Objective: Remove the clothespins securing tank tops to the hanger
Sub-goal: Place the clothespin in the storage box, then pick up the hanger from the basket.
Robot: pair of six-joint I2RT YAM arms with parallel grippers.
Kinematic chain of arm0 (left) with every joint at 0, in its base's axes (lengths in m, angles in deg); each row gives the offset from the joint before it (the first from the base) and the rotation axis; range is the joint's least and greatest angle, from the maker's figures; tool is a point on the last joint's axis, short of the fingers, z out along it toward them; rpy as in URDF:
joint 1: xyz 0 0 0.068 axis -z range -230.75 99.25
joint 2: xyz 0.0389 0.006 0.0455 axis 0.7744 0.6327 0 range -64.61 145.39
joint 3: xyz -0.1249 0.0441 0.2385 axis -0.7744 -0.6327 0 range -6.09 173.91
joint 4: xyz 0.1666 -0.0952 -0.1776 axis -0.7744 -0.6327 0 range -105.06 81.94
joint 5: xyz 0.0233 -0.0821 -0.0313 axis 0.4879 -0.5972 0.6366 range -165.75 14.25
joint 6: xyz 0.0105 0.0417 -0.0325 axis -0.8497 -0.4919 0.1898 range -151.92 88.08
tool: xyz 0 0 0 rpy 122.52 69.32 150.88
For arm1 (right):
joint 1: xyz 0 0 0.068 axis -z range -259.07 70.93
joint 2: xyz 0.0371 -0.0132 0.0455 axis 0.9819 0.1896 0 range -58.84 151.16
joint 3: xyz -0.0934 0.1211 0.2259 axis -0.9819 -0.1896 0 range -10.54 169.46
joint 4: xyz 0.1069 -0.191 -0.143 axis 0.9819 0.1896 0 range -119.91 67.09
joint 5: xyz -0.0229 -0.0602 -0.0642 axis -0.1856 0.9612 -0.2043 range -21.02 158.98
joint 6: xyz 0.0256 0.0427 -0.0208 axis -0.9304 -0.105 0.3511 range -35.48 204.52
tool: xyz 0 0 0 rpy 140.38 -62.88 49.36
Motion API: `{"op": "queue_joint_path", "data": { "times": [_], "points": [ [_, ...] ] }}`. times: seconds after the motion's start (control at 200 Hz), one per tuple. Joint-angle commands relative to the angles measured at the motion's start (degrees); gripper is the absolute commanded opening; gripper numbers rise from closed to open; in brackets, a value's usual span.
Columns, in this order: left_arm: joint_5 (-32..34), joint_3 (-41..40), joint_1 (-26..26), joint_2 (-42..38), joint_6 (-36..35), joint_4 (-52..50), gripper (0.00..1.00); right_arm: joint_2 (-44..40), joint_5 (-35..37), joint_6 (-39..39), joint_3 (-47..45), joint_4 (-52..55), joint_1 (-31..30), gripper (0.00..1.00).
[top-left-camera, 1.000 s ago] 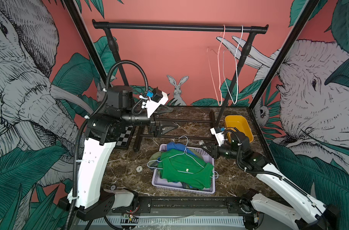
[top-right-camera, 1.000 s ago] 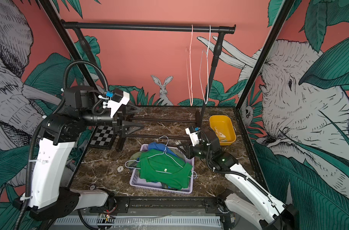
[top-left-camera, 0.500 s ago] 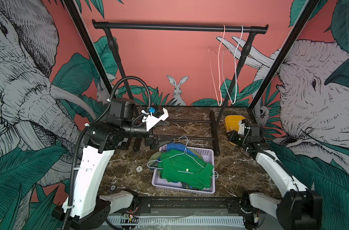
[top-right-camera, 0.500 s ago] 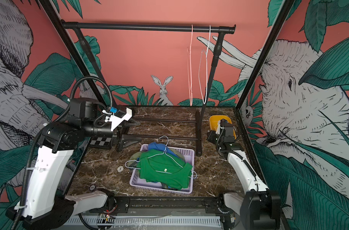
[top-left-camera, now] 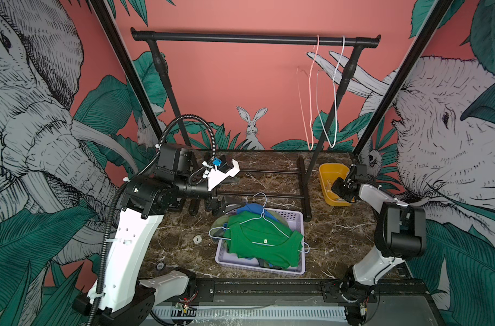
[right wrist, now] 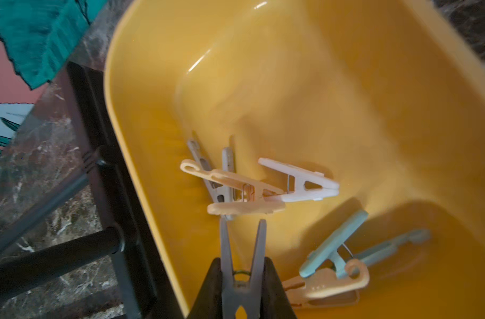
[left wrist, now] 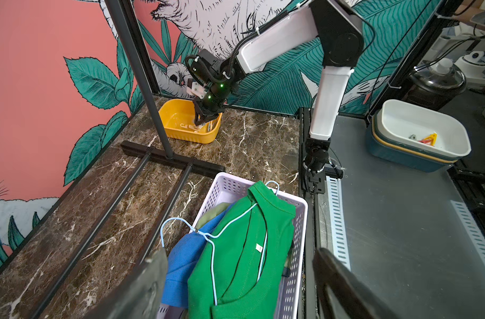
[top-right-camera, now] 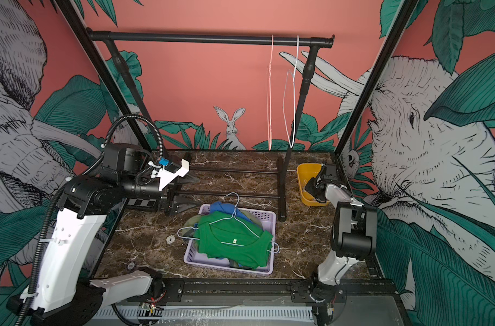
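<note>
Three tank tops lie piled in a lilac basket (top-left-camera: 294, 217): the green one (top-left-camera: 263, 240) (left wrist: 244, 248) on top, a blue one (left wrist: 184, 262) and an olive one (left wrist: 213, 215) beneath. A pale blue wire hanger (left wrist: 212, 266) runs through the green top. No clothespins show on them. My left gripper (left wrist: 240, 255) (top-left-camera: 226, 203) hovers open over the basket's far left end. My right gripper (right wrist: 242, 265) (left wrist: 201, 121) reaches into the yellow tub (top-left-camera: 325, 169), shut on a grey clothespin (right wrist: 242, 294). Several more clothespins lie there: white (right wrist: 299, 185), beige (right wrist: 235, 182), mint (right wrist: 335, 243).
A black clothes rack stands over the table, its top bar (top-left-camera: 254, 36) high up and its right foot (top-left-camera: 304, 192) between basket and tub. A pink wire hanger (top-left-camera: 311, 98) and a white one (top-left-camera: 335, 98) hang bare on it. Stacked tubs (left wrist: 423, 129) sit beyond the table edge.
My right arm swung from beside the basket out to the yellow tub, carrying the grey clothespin. My left gripper dropped lower toward the basket's far end.
</note>
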Motion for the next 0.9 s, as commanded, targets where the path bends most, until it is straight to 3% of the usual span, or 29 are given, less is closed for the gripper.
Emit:
{"op": "queue_joint_path", "data": {
  "times": [0.0,0.13,0.225,0.385,0.565,0.66,0.775,0.895],
  "points": [
    [-0.28,-1.03,-0.06,-1.42,-2.01,-1.4,0.85,2.18,0.59,1.75,2.27,2.27,0.32,0.02],
    [0.05,-1.85,-0.01,-1.51,-1.86,-1.33,0.86,4.01,0.69,2.72,2.46,2.26,0.34,0.11],
    [0.48,-1.85,0.2,-1.24,-1.76,-1.31,0.86,3.16,1.02,3.11,1.87,1.93,0.45,0.26],
    [0.89,-1.46,0.29,-0.77,-2.2,-1.54,0.87,0.19,2.79,4.19,1.47,2.78,0.57,0.4],
    [2.09,0.36,0.37,0.31,-2.89,-2.49,0.88,-4.53,2.08,5.02,0.33,3.93,0.93,0.42],
    [2.77,2.37,0.35,0.94,-3.5,-3.13,0.88,-11.18,-2.61,4.92,-1.71,3.29,0.77,0.39],
    [2.76,5.61,0.38,2.72,-3.67,-4.5,0.88,-20.91,-14.35,4.21,-6.05,2.41,0.0,0.36],
    [2.21,6.62,0.55,4.04,-4.81,-5.73,0.87,-31.54,-24.13,4.69,-12.16,2.58,-6.14,0.36]
  ]
}}
